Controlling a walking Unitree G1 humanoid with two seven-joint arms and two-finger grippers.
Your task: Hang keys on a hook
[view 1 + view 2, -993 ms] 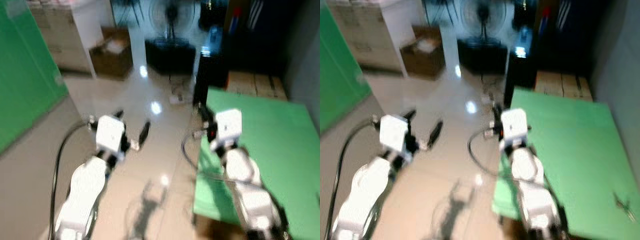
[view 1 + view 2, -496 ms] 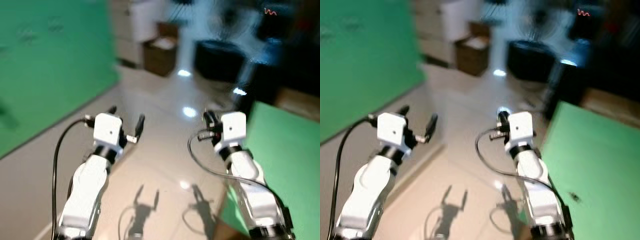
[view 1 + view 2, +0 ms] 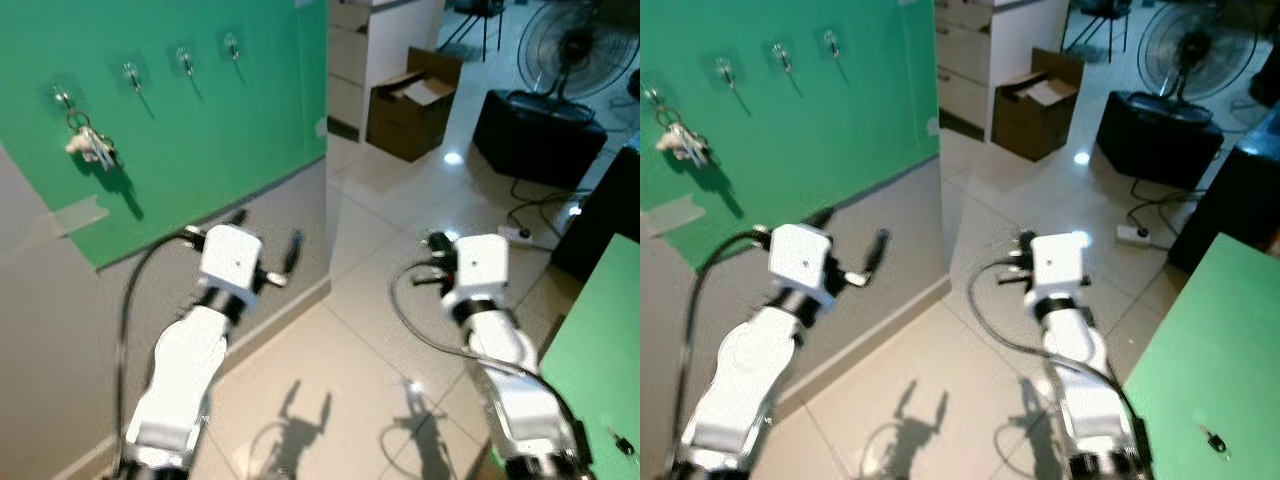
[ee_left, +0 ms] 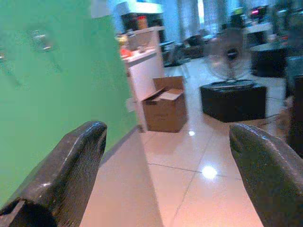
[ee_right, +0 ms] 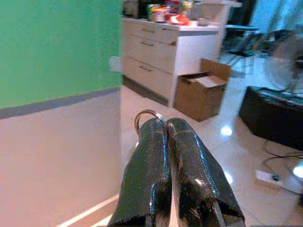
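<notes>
The right gripper's fingers (image 5: pixel 163 156) are pressed together, and a thin metal key ring (image 5: pixel 147 118) pokes out between their tips. This right gripper (image 3: pixel 1023 246) is held out over the glossy tiled floor (image 3: pixel 970 370), pointing toward the white drawers and the open cardboard box. The left gripper (image 3: pixel 265 240) has its fingers (image 4: pixel 75 165) spread wide with nothing between them, and it sits just beside the grey lower part of the wall.

On the green panel, a row of four small hooks (image 3: pixel 183 58) runs along the top. The leftmost hook (image 3: pixel 62 97) already carries a bunch of keys (image 3: pixel 88 143).

Beyond the wall's corner stand white drawers (image 3: pixel 975 60) and an open cardboard box (image 3: pixel 412 100). Farther off, a black case (image 3: pixel 540 135) sits with a standing fan (image 3: pixel 570 45) on top of it. A power strip (image 3: pixel 1135 234) with cables lies on the tiles. At the robot's right is the corner of a green worktop (image 3: pixel 1200 370), with a small dark object (image 3: pixel 1212 439) lying on it.
</notes>
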